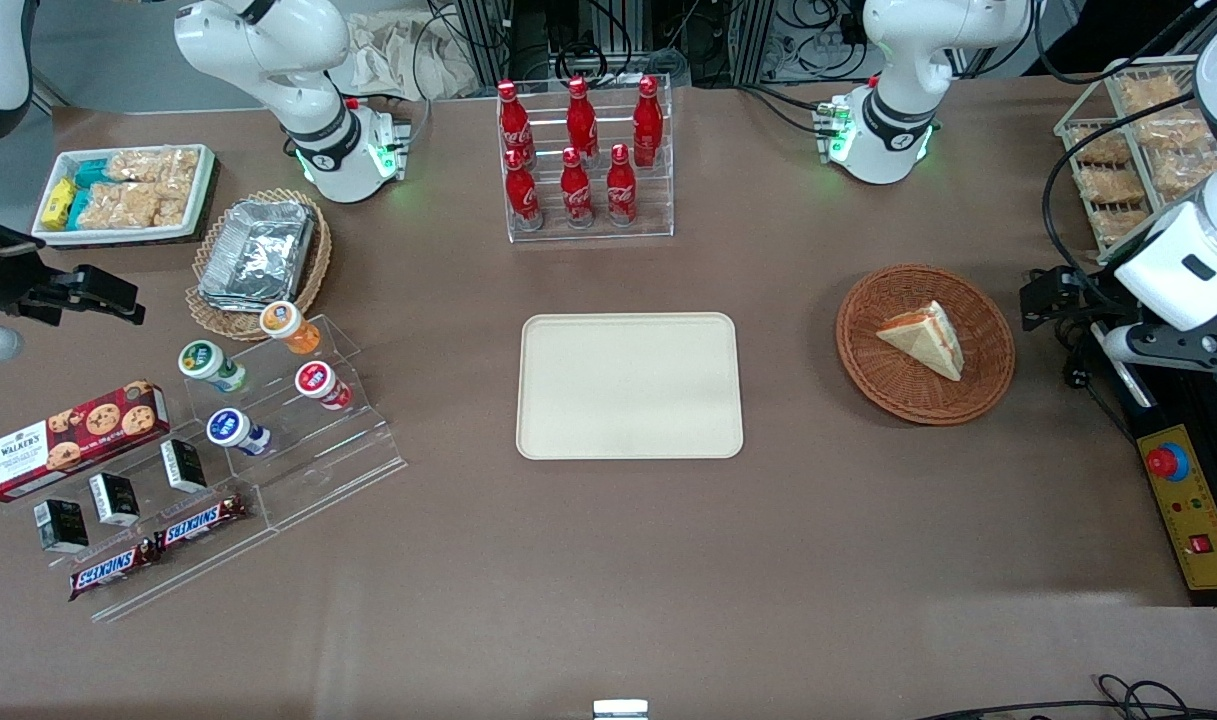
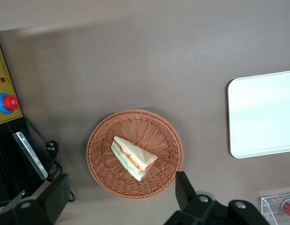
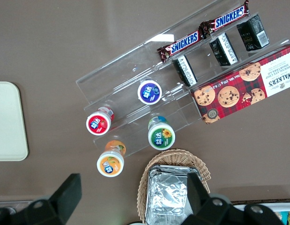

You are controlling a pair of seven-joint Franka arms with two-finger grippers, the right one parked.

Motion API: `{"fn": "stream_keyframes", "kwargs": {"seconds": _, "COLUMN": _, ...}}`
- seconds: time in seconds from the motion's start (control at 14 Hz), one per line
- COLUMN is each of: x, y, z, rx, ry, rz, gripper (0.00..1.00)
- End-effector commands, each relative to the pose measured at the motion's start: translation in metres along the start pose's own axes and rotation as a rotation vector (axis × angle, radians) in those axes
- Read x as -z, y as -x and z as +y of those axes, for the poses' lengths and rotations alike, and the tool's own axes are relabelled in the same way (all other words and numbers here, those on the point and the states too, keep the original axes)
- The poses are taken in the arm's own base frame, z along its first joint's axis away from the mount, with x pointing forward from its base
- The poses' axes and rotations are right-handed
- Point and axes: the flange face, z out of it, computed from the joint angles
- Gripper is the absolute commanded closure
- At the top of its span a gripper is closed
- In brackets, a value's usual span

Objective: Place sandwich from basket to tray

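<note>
Sandwich [image 1: 923,337] flat in basket [image 1: 983,375], tip toward tray [image 1: 628,386]; gripper [image 2: 119,199] above.

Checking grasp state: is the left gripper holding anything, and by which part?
Nothing held. The gripper is open above the basket; the sandwich lies in it untouched.

Robot lab, mock shop table [image 1: 608,560], emergency-stop box [image 1: 1190,510], cables [image 1: 1118,690]

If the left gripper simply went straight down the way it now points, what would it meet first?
Probably the basket, near its rim rather than the sandwich. The open gripper hangs above the basket's edge with nothing in between, though depth is hard to judge.
</note>
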Motion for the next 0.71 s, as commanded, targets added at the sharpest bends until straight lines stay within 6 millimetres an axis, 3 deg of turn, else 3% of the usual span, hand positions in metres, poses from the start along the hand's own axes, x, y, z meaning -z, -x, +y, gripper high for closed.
{"fn": "stream_keyframes", "kwargs": {"seconds": 0.0, "x": 0.0021, "y": 0.0019, "z": 0.0052, "rx": -0.01, "ry": 0.002, "rz": -0.017, "gripper": 0.0}}
{"fn": "stream_keyframes", "kwargs": {"seconds": 0.64, "x": 0.0054, "y": 0.0072, "z": 0.0074, "rx": -0.01, "ry": 0.01, "rz": -0.039, "gripper": 0.0}}
